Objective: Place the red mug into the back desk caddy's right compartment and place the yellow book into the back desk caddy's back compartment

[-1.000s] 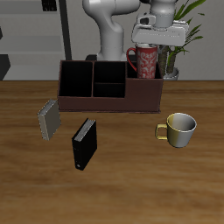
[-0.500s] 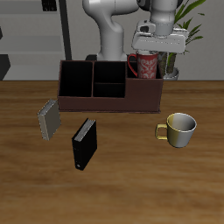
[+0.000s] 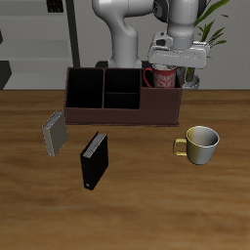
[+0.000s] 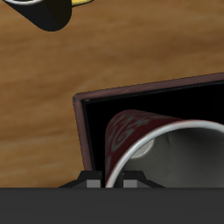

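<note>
Red mug (image 3: 161,77) sits low in the right compartment (image 4: 188,101) of the back desk caddy (image 3: 122,96), gripper (image 3: 174,61) pinching its rim. Yellow book (image 3: 54,132) stands on the wooden surface (image 3: 146,195) before the caddy. No legible writing. Potted plant (image 3: 200,39) behind.

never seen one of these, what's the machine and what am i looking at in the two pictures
These are simulator renders of a robot arm at a wooden table. One picture looks at it from the front and above; the other comes from a camera at the arm's hand, looking down past it.

The hand is lowering a red mug into the wide end cell of a long dark caddy. The mug is already partly inside. The close-up shows the mug's rim and the cell's wall.

Also on the table: a small grey-tan book, a black book, and a cream mug. A plant stands behind.
</note>
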